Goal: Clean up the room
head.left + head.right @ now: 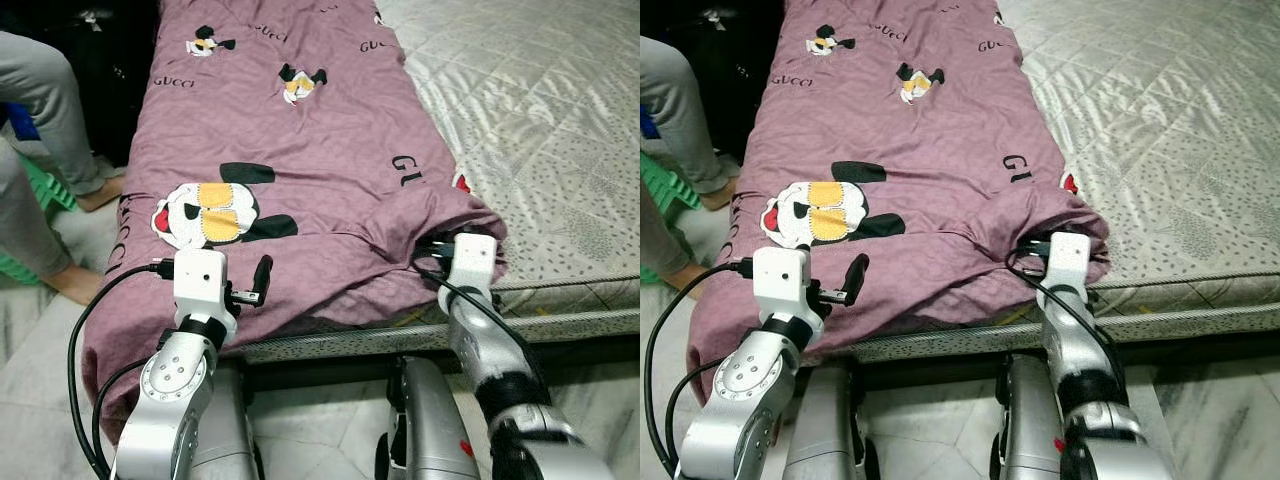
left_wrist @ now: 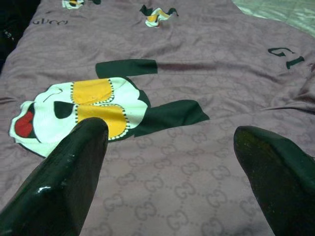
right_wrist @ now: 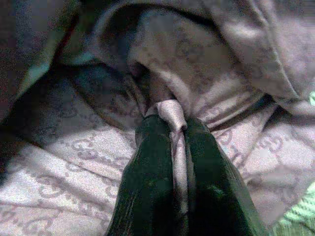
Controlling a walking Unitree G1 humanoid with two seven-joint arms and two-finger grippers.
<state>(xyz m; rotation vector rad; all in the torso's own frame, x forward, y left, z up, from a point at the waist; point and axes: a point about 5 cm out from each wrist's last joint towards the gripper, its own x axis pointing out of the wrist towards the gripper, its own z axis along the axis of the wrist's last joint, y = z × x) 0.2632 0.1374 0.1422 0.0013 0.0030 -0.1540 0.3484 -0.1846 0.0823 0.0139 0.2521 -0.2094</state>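
A purple blanket printed with cartoon figures and lettering lies along the left side of the bed, its near edge hanging over the bed's front. My left gripper hovers open just above the blanket's near left part, close to a big white, yellow and black cartoon print; nothing is between its fingers. At the near right corner of the blanket, my right gripper is shut on a pinched fold of the purple cloth, with bunched folds around it. In the left eye view the right gripper is half buried in the cloth.
The bare grey quilted mattress stretches to the right of the blanket. The bed's front rail runs just before my arms. A person's legs in grey trousers and a green stool stand on the tiled floor at the left.
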